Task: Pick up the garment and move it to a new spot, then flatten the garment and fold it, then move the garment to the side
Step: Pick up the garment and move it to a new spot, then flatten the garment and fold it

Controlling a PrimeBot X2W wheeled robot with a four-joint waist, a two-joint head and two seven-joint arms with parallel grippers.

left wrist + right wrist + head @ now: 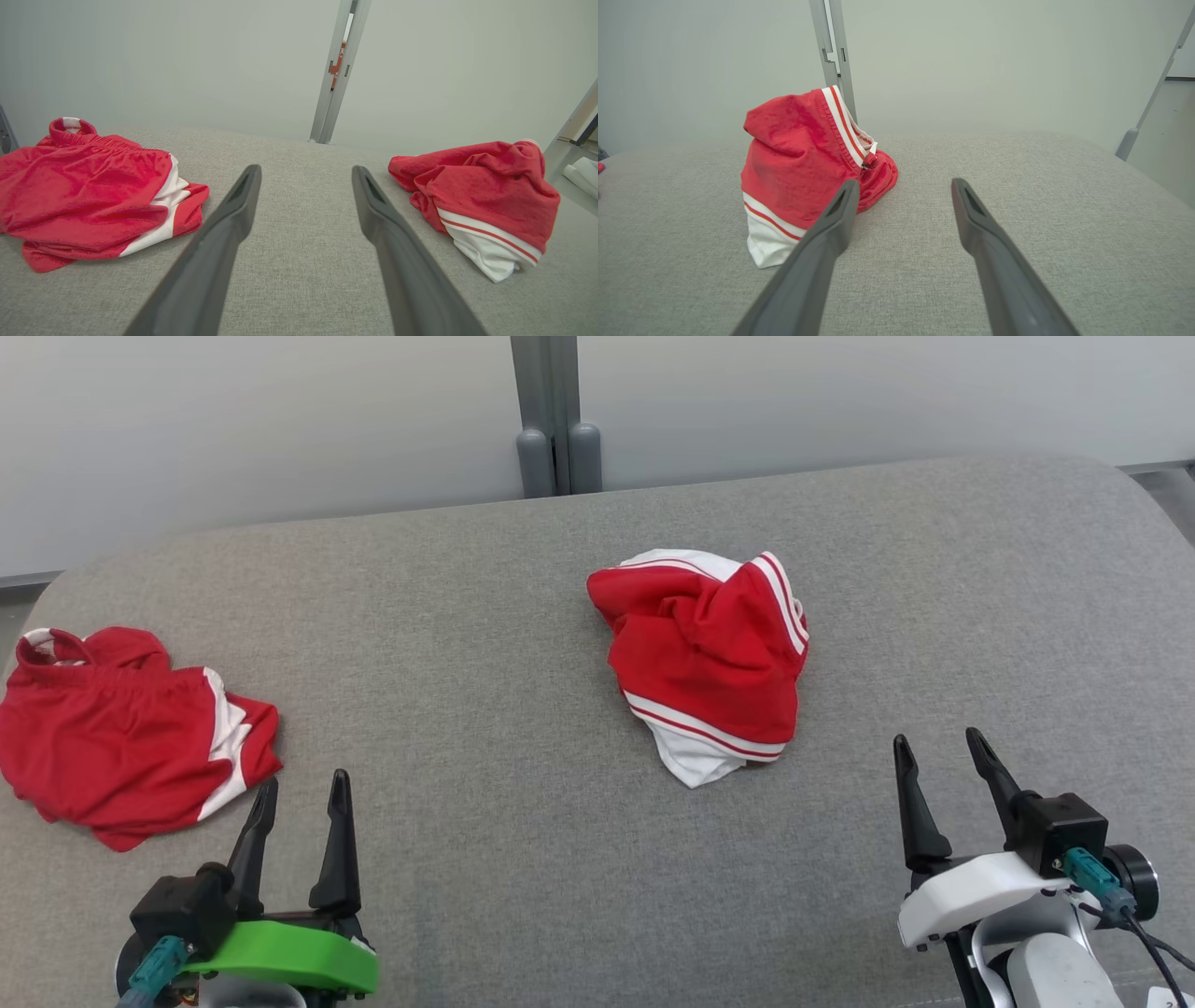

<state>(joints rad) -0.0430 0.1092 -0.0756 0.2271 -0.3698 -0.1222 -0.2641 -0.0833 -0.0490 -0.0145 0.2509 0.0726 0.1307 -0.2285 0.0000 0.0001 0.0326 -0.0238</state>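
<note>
Crumpled red-white garment heaped mid-worktop, ahead-left of right gripper, apart from it. Second red garment near left gripper. Fingers on both spread wide, empty. Judged: pickup not begun. Next: reach right gripper in, pinch top fold.

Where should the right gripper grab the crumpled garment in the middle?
Probably the raised striped fold at the top of the crumpled garment: it stands clear of the cushion, easy to pinch across. Come from above on its right side, where the open right gripper is nearest.
</note>
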